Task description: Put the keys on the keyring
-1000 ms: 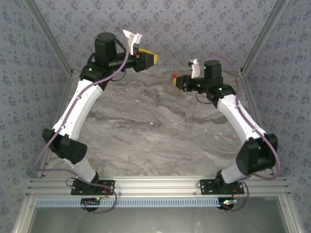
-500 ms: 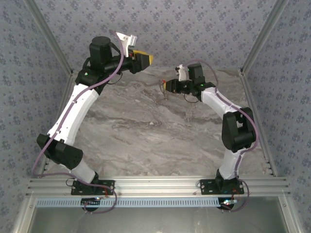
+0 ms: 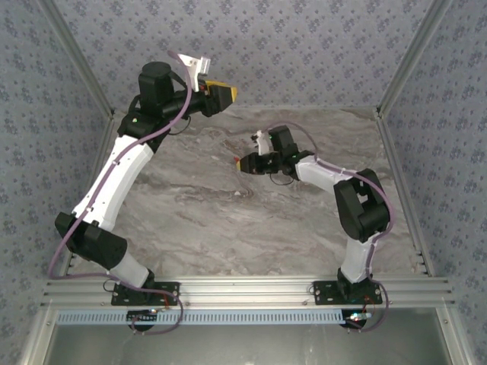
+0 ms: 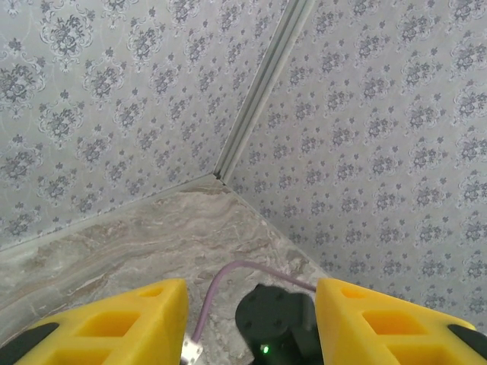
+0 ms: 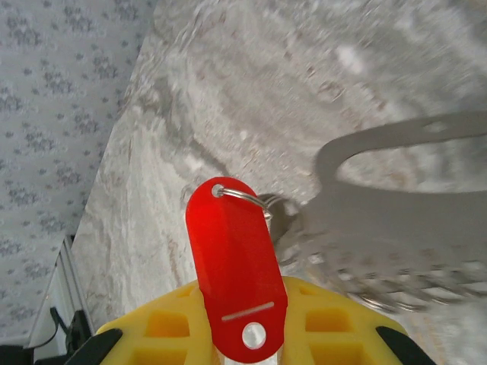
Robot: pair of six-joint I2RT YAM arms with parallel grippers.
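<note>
Lately your right gripper (image 3: 242,163) has swung from the back toward the centre of the table (image 3: 190,220), clenched on the red key (image 5: 234,266). The blurred grey keyring (image 5: 350,228) dangles beside it. Your left gripper (image 4: 247,304) hangs released and empty; threading looks unfinished.

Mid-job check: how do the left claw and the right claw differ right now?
The left claw has its yellow fingers apart with nothing between them; the right claw is shut on a red oblong plastic tag. In the top view the left claw sits by the back wall, while the right claw is out over the middle of the grey marble tabletop. Both have the same yellow fingers.
</note>
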